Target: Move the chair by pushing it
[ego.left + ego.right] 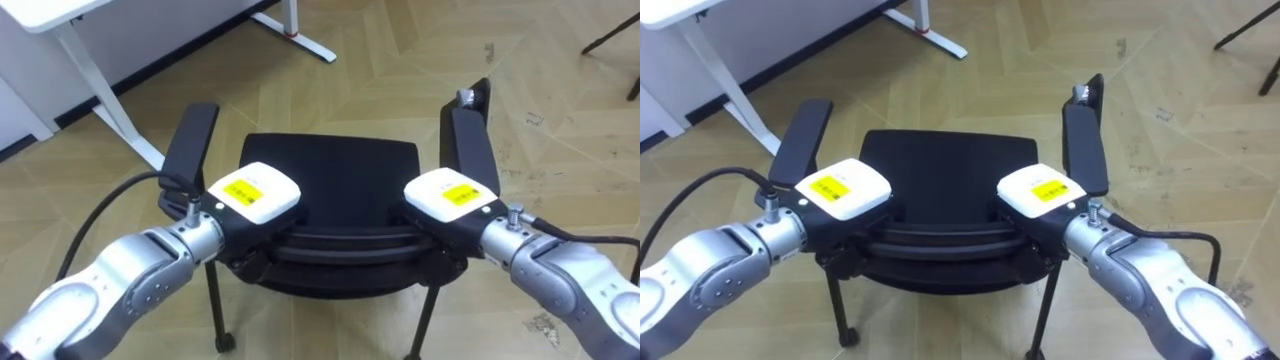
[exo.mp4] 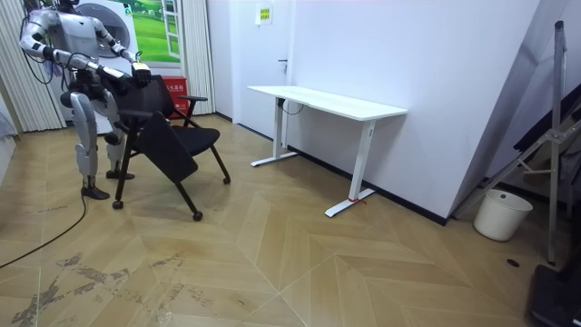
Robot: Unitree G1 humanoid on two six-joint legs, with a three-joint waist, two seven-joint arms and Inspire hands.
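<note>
Chair (image 1: 330, 165): your left hand (image 1: 255, 195) and right hand (image 1: 455, 195) sit on its backrest (image 1: 340, 245); you cannot tell their grip; most pushing likely lies ahead.

You're looking down on the black chair (image 1: 945, 165) from behind its backrest (image 1: 940, 240); your left hand (image 1: 840, 190) sits on the backrest's top edge at the left, your right hand (image 1: 1040, 192) on the same edge at the right, seat between and beyond them; the left armrest (image 1: 800, 140) and right armrest (image 1: 1083, 150) run away from you; a white desk's leg (image 1: 725, 85) stands far left on the wooden floor (image 1: 1200, 150).
</note>
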